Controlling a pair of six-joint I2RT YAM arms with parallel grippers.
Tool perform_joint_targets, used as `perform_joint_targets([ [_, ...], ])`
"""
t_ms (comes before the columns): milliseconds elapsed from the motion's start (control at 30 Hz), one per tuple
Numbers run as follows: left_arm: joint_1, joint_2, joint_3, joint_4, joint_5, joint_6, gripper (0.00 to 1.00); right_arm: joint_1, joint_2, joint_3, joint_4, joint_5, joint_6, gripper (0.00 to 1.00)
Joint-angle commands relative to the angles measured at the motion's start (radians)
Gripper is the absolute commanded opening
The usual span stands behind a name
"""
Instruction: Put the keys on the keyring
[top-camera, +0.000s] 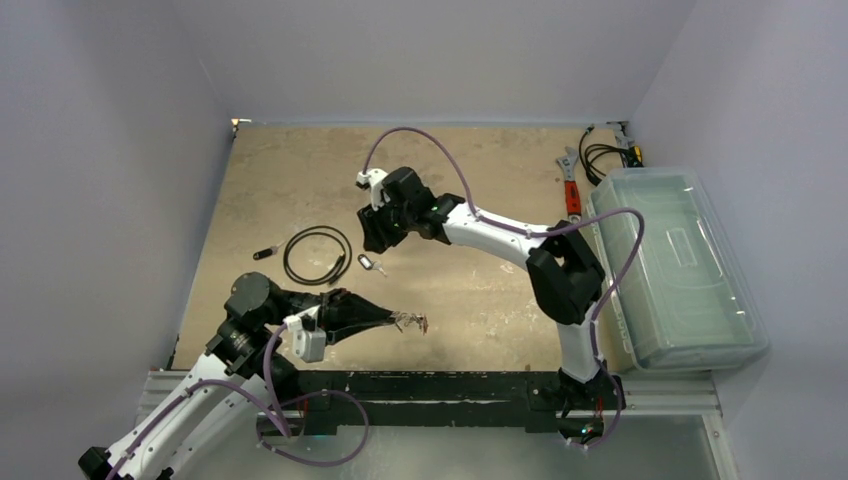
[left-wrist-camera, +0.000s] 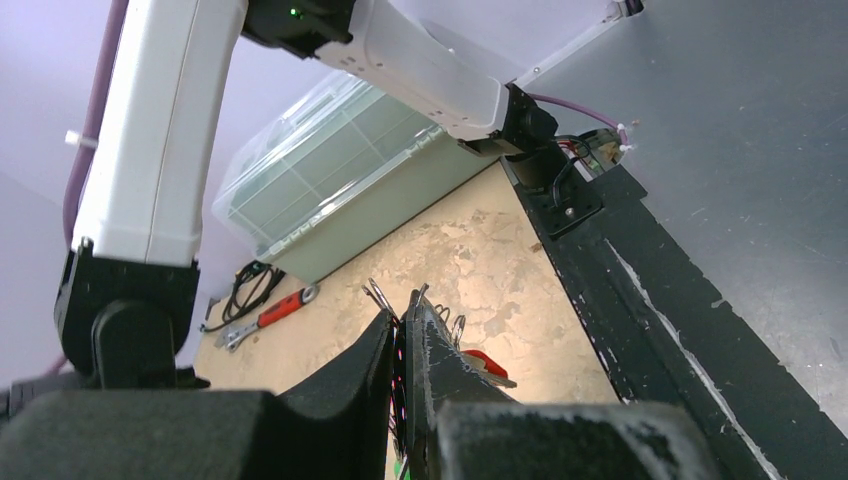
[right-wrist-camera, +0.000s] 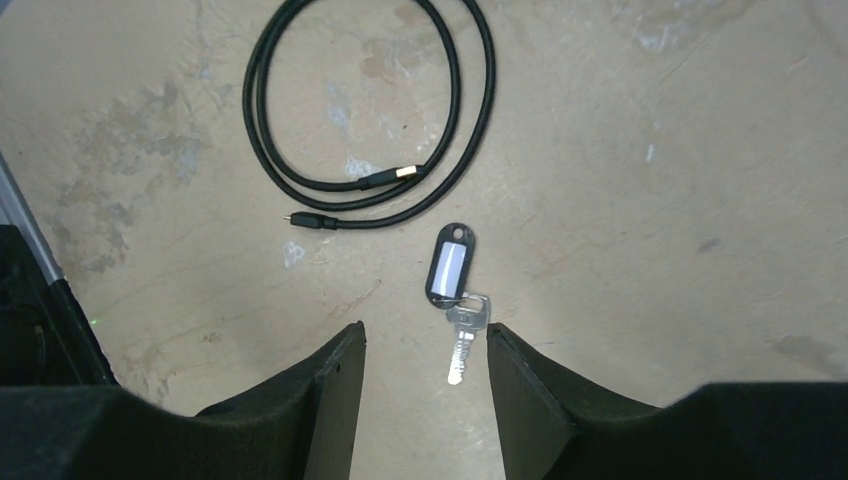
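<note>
My left gripper (top-camera: 392, 318) is shut on the silvery keyring (top-camera: 410, 322), held high over the table's near middle. In the left wrist view, thin silvery loops of the keyring (left-wrist-camera: 378, 296) stick out past the shut fingertips (left-wrist-camera: 428, 318), and a red key tag (left-wrist-camera: 487, 363) hangs beside them. A silvery key (right-wrist-camera: 462, 342) with a black tag (right-wrist-camera: 450, 266) lies flat on the table; it also shows in the top view (top-camera: 370, 264). My right gripper (right-wrist-camera: 424, 335) is open above it, the key between the fingers, close to the right one.
A black coiled cable loop (top-camera: 318, 256) lies left of the loose key, also in the right wrist view (right-wrist-camera: 370, 110). A small dark item (top-camera: 265, 252) lies further left. A red-handled wrench (top-camera: 572, 186), black cables (top-camera: 600, 158) and a clear plastic bin (top-camera: 680, 270) are at the right.
</note>
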Motion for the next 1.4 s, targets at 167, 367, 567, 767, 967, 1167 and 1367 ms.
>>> perform_joint_targets([
  [167,-0.014,-0.010,-0.007,0.078,0.013,-0.016,0.00,0.045,0.080,0.122,-0.091,0.189,0.325,0.46],
  [367,-0.013,-0.012,-0.008,0.081,0.008,-0.020,0.00,0.055,0.076,0.070,-0.062,0.252,0.454,0.45],
  [567,-0.014,-0.021,-0.011,0.080,0.007,-0.019,0.00,0.057,0.111,0.083,-0.045,0.291,0.515,0.35],
  [767,-0.019,-0.018,-0.013,0.080,0.004,-0.019,0.00,0.073,0.171,0.133,-0.082,0.287,0.544,0.36],
  [967,-0.021,-0.027,-0.016,0.079,-0.005,-0.017,0.00,0.086,0.196,0.132,-0.078,0.297,0.550,0.38],
  [1167,-0.022,-0.025,-0.016,0.076,-0.012,-0.015,0.00,0.089,0.223,0.134,-0.077,0.306,0.547,0.34],
  [1367,-0.021,-0.029,-0.017,0.077,-0.015,-0.013,0.00,0.091,0.237,0.126,-0.076,0.306,0.539,0.12],
])
